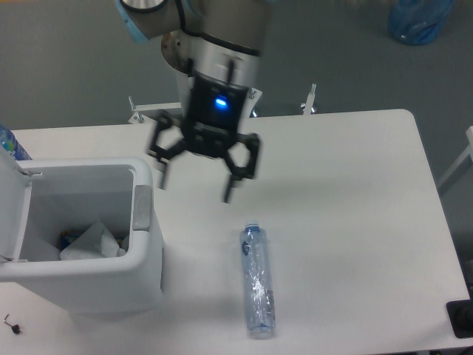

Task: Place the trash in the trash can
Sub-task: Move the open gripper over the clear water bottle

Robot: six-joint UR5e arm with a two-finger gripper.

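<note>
A crushed clear plastic bottle [257, 279] with a bluish cap lies lengthwise on the white table, cap pointing away from the front edge. The crumpled whitish wrapper [92, 242] rests inside the white trash can [144, 277], whose lid stands open at the left. My gripper [196, 186] hangs open and empty above the table, just right of the can's rim and up-left of the bottle's cap. Its fingers are spread wide and slightly blurred.
The arm's white base column [214, 44] stands behind the table. A blue bottle top [9, 144] shows at the left edge. The table's [355, 192] right edge lies near x 600, with a dark object [462, 318] at the bottom right corner.
</note>
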